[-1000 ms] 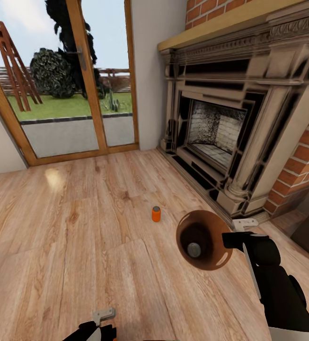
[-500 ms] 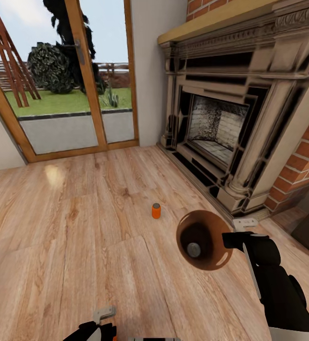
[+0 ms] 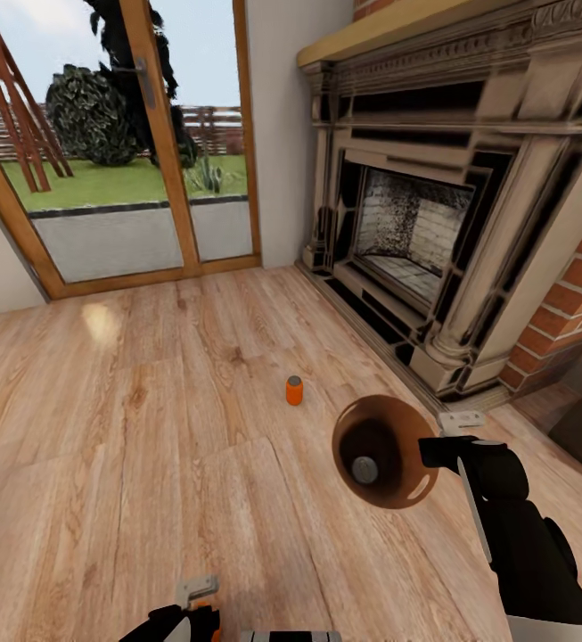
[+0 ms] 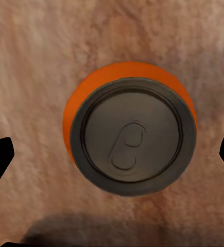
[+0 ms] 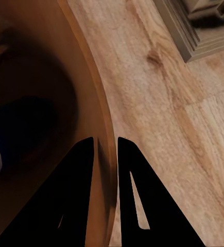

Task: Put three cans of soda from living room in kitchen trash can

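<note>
Since a second ago my head camera is tilting slightly, so the fireplace and glass door are sitting a little higher; nothing on the floor is moving. My right tool is pinching the bin by its rim, one finger inside, one outside. The head view is showing a grey can top in the bin and a second can standing upright on the floor. My left wrist view is showing a third can between my left tool, spread wide, not touching it.
</note>
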{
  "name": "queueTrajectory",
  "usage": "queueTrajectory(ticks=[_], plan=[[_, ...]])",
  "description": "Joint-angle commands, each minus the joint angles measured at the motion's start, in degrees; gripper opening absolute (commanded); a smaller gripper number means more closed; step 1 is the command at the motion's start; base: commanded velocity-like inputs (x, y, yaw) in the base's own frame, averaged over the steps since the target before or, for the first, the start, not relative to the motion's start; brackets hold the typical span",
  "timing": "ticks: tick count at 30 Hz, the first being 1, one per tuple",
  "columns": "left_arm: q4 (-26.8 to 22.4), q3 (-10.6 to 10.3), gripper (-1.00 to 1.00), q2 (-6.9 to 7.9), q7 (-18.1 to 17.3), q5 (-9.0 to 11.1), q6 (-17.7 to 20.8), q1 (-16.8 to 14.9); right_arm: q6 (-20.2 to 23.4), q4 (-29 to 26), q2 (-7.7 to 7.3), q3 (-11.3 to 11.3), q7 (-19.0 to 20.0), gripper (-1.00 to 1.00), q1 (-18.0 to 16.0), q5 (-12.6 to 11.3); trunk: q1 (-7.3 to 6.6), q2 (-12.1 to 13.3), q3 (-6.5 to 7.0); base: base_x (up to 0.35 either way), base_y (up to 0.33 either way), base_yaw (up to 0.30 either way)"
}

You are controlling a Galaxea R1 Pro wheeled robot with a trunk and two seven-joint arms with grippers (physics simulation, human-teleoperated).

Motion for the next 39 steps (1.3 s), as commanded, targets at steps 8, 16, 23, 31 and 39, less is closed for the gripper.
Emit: queueTrajectory(ticks=[8, 16, 23, 31, 39], plan=[[0.0, 0.0, 1.0, 0.07, 0.0, 0.0, -0.37, 0.0, 0.04, -0.05, 0.05, 0.02, 0.3, -1.0, 0.01, -0.81, -0.01, -0.01, 0.0, 0.0, 0.0, 0.0], [0.0, 0.0, 1.0, 0.12, 0.0, 0.07, -0.41, 0.0, 0.04, -0.05, 0.0, 0.02, 0.26, -1.0, -0.02, -0.81, 0.02, -0.02, -0.22, 0.0, 0.0, 0.0], [0.0, 0.0, 1.0, 0.07, 0.0, 0.08, -0.93, 0.0, 0.04, -0.05, 0.0, 0.02, 0.26, -1.0, -0.02, -0.82, 0.09, -0.06, -0.88, 0.0, 0.0, 0.0], [-0.08, -0.23, 1.0, -0.23, 0.0, 0.0, -2.46, 0.0, 0.04, -0.05, 0.0, 0.02, 0.26, -1.0, 0.01, -0.81, 0.09, -0.06, -0.88, 0.0, 0.0, 0.0], [-0.25, -0.34, 1.0, -0.67, 0.0, 0.0, -2.6, -0.06, 0.04, -0.05, 0.0, 0.02, 0.25, -1.0, -0.04, -0.81, 0.12, -0.08, -1.11, 0.0, 0.0, 0.0]])
